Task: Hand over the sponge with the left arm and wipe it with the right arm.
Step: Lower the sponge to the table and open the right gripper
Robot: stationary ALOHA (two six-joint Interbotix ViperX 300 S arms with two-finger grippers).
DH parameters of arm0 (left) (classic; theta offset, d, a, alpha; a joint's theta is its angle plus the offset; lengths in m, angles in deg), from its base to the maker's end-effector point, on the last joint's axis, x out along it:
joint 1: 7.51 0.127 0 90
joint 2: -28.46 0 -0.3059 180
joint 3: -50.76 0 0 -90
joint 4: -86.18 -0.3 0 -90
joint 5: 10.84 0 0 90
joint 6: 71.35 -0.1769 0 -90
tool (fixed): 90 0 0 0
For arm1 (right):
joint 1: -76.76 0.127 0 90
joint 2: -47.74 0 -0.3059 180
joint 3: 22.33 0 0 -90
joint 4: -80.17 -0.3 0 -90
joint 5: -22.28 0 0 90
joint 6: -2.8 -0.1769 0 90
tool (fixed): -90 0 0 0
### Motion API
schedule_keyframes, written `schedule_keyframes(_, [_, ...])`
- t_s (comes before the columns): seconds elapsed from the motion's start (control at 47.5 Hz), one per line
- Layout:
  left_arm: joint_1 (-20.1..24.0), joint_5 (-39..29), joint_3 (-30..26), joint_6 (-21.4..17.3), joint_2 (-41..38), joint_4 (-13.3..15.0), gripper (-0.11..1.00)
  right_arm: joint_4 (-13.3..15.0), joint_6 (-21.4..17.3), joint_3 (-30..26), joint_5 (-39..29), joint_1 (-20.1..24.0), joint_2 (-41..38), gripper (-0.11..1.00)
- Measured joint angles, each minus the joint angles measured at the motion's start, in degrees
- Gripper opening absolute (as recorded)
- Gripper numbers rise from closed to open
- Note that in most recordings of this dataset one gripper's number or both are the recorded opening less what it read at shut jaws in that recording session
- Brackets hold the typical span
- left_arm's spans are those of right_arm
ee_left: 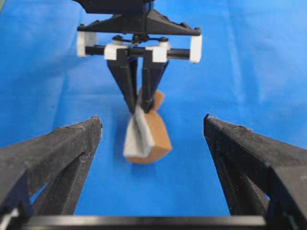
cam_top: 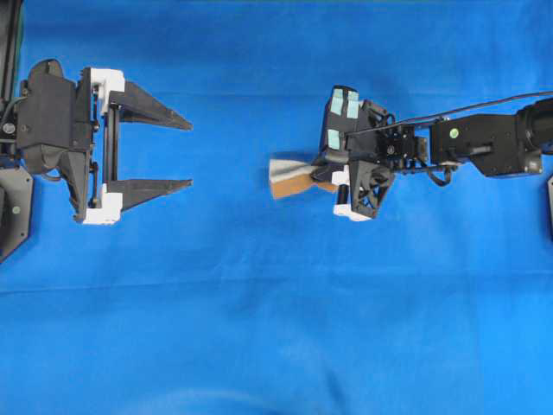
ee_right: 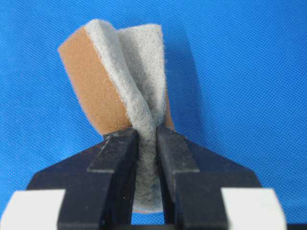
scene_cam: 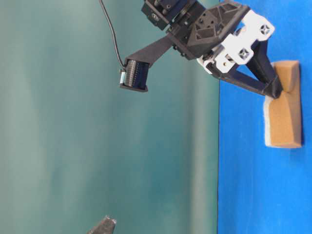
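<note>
The sponge has a grey-white scouring face and an orange-brown foam body. It is pinched in the middle, so it bows between the fingers of my right gripper, which carries teal patches. In the right wrist view the sponge sticks out past the shut jaws over the blue cloth. At table level the sponge lies against the cloth. My left gripper stands wide open at the left, well apart from the sponge, with nothing between its fingers. From the left wrist the sponge sits straight ahead.
A blue cloth covers the whole table. The right arm reaches in from the right edge with a cable above it. The left arm's base stands at the left edge. A green backdrop lies behind the table.
</note>
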State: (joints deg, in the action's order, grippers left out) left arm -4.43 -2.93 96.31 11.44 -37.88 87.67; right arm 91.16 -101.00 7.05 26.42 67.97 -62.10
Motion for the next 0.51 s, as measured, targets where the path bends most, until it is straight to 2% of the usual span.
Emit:
schedule_keyframes(0.316, [0.0,0.0,0.0,-0.2,0.0,0.0,0.92,-0.1,-0.3,0.0,0.4,0.4,0.0,0.2])
schedule_keyframes(0.442, [0.0,-0.1,0.0,-0.2,0.0,0.0,0.92,-0.1,-0.3,0.1,0.4,0.9,-0.1,0.56])
schedule_keyframes(0.505, [-0.1,0.0,-0.1,-0.2,-0.1,0.0,0.92,-0.1,-0.3,0.0,0.4,1.2,-0.1,0.68])
